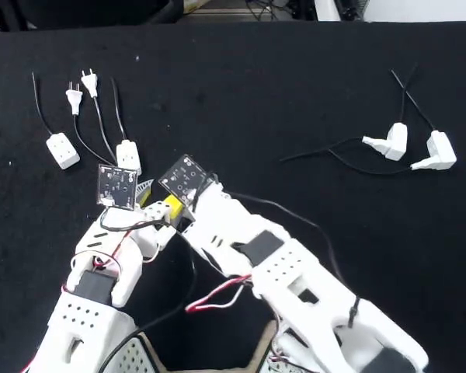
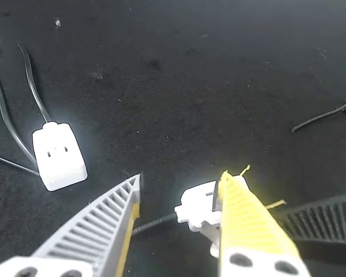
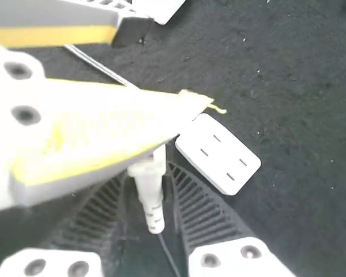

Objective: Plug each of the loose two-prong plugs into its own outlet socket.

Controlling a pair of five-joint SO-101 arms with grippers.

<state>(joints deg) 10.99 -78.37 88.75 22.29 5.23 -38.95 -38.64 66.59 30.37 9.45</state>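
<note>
Right wrist view is the clearest one here. The right gripper (image 3: pixel 149 171) has its two dark ribbed fingers (image 3: pixel 199 208) pinched onto the held plug (image 3: pixel 150 193). They clamp the white moulded body around its ridged neck, and the thin black cord (image 3: pixel 167 259) trails out between them. A ribbed yellow finger (image 3: pixel 115 124) from the other arm lies across the front end of that plug and touches it, so I can't make out the prongs. Just beside the plug on the cloth sits a four-slot socket (image 3: pixel 219 161), a flat white rounded rectangle of glossy plastic with the slots facing up.

In the left wrist view, the left gripper (image 2: pixel 181 176) is partly open. It has one grey finger (image 2: pixel 104 222) with open ribbing and one yellow one. A white socket lies on the table beyond the yellow one, well apart from the grey, so this gripper isn't clamping it. A blocky socket (image 2: pixel 57 156) lies nearby, white with rounded corners and two short slots, its black cord running off the back.

In the high view, both white arms meet left of centre on the matte black table (image 1: pixel 256 93). The far-left socket (image 1: pixel 62 150) lies out to one side. A straight plug (image 1: pixel 74 97) and a second straight plug (image 1: pixel 88 80) lie behind it. An angled plug (image 1: pixel 388 142) and another angled plug (image 1: pixel 437 151) sit far right, well apart from the arms.
</note>
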